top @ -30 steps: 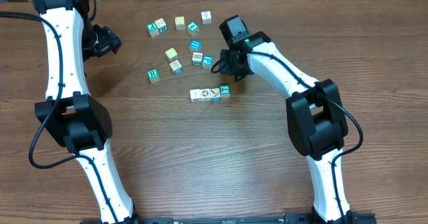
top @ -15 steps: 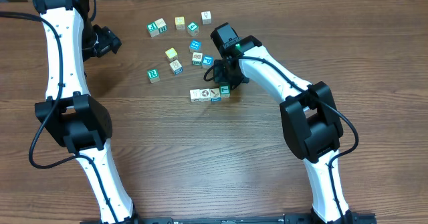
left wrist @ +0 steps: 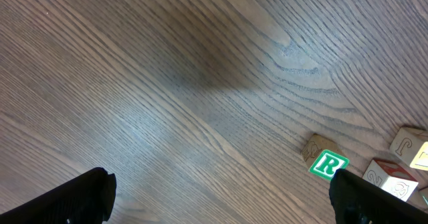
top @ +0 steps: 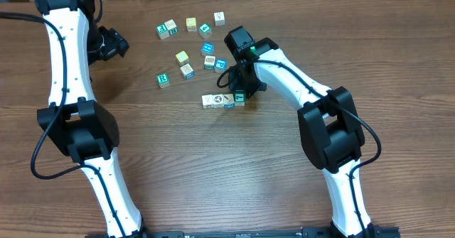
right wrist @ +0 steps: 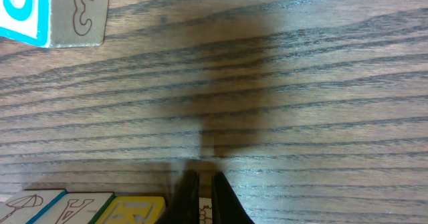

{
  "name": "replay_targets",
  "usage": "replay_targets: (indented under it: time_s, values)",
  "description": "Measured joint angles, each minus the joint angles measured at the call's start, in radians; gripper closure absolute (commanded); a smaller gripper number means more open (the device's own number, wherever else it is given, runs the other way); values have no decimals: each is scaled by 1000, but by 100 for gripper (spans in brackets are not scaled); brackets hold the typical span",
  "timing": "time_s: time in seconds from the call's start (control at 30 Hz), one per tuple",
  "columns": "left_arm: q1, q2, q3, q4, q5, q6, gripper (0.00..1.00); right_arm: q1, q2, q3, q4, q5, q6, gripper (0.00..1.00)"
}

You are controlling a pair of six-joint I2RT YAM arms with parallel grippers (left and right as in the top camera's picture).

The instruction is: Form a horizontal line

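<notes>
1. While the right gripper (top: pixel 242 88) stands at the right end of the horizontal line (top: pixel 222 100), its jaws are fully closed and hold nothing. In the wrist view the fingers (right wrist: pixel 190 198) are pressed together just beside a yellow-faced cube (right wrist: pixel 137 209) of the row.
2. The horizontal line lies mid-table (top: pixel 213 167), below the loose cubes (top: pixel 186 25). It has four touching cubes, with the teal-green cube (top: pixel 239 97) at the right end, at the gripper's tip.
3. The left gripper (left wrist: pixel 221 200) hangs fully open over bare wood at the far left and grips nothing.
4. Legible marks:
   - a green "R" on the R cube (left wrist: pixel 329 164);
   - a "3" on the side of the blue-faced cube (right wrist: pixel 80 10).
5. Compared with one second ago, the right arm has moved down the overhead view to the row's end. The left arm is unchanged.
</notes>
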Motion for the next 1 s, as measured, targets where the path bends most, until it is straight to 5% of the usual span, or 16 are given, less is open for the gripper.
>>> replay_targets:
  time_s: [1.0]
  values:
    - [0,0,0,0,0,0,0,11,0,0,229,-6,0,96]
